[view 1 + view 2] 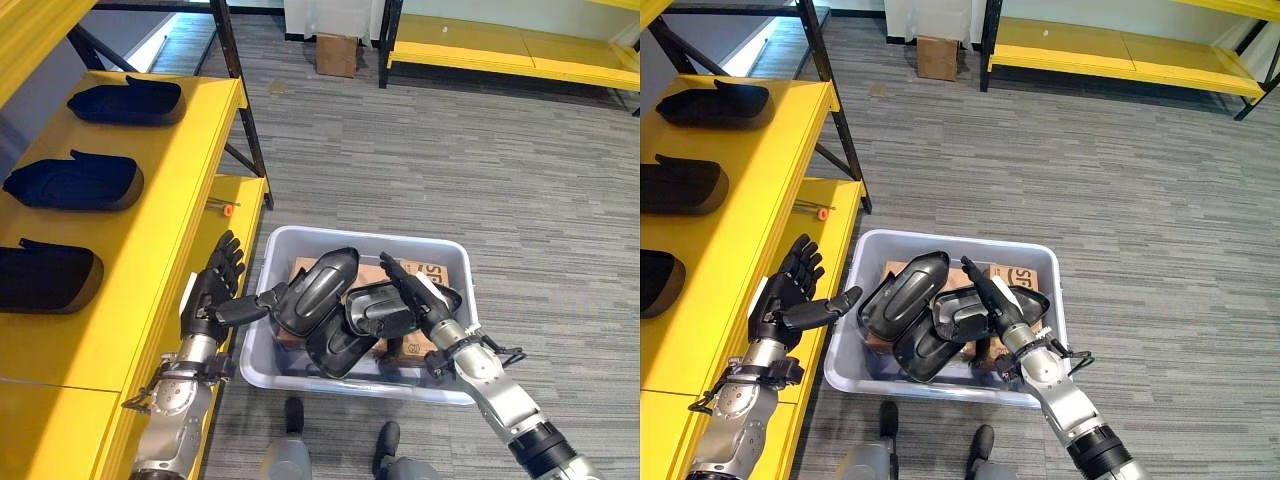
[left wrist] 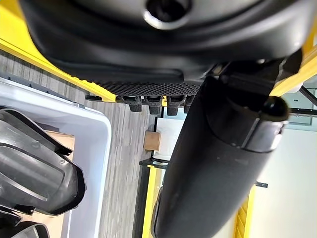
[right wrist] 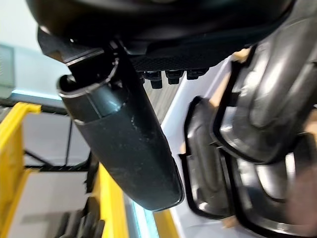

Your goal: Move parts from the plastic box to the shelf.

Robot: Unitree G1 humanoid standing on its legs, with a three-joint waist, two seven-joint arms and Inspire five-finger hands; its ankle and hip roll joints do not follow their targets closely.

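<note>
Reaching into plastic box (image 1: pixel 455 262): left hand (image 1: pixel 215 290) and right hand (image 1: pixel 415 293) both unclenched, flanking parts (image 1: pixel 318 290). Next: clasp one, lift to shelf (image 1: pixel 175 190).

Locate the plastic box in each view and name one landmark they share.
Left eye view: plastic box, lower centre, on the floor.
Right eye view: lower centre.
Left wrist view: white rim beside the yellow shelf.
Right wrist view: pale wall behind black parts.
Shared landmark: yellow shelf.

Dark printed letters stand on the brown cardboard (image 1: pixel 440 272) lying in the grey plastic box (image 1: pixel 455 250), under the black parts (image 1: pixel 325 290); they are partly covered and cannot be read whole.
</note>
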